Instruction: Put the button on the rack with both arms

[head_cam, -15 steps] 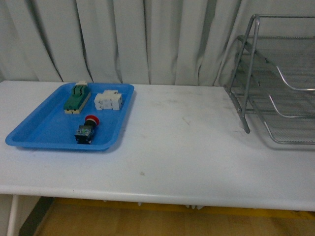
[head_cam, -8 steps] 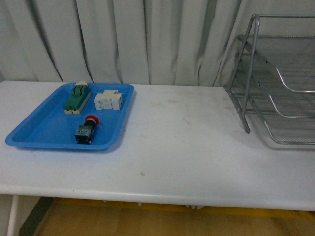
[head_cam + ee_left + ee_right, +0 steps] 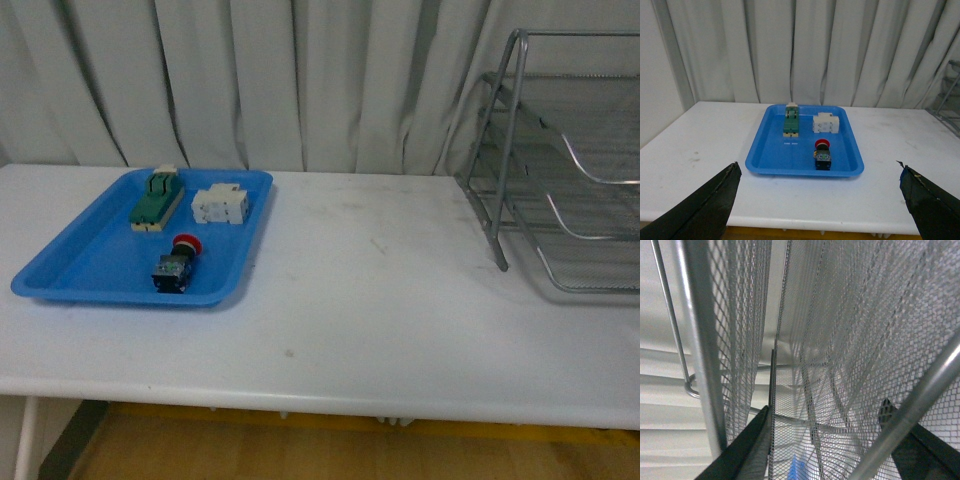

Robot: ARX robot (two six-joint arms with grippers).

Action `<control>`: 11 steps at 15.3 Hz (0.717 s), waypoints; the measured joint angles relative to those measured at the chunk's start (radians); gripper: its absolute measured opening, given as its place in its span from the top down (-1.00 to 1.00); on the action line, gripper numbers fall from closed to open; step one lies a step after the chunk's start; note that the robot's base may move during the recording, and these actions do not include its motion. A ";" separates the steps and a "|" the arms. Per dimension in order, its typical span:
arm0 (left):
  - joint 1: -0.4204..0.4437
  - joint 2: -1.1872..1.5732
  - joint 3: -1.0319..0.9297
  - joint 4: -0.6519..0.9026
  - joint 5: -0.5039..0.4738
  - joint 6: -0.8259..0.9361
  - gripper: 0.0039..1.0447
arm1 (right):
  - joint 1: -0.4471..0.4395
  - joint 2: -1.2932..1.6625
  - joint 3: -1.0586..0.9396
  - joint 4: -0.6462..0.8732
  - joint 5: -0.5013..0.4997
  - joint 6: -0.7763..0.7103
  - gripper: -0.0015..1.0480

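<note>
- A white table [image 3: 400,300] stands before pale curtains [image 3: 300,80]; a blue tray [image 3: 60,270] sits at left and the rack [image 3: 510,150] at far right.
- The button [image 3: 175,262] lies in the tray's near part.
- The left gripper [image 3: 818,166] has its fingers wide apart and empty.
- The right gripper [image 3: 825,412] has its fingers apart, close against the rack mesh; contact is unclear.

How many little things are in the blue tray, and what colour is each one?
Green rectangular block: 1
White blocky part: 1
Red-capped push-button with dark body: 1
Total: 3, all inside the blue plastic tray.
</note>
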 joint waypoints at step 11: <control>0.000 0.000 0.000 0.000 0.000 0.000 -0.88 | -0.026 0.014 -0.041 0.010 -0.022 0.080 0.93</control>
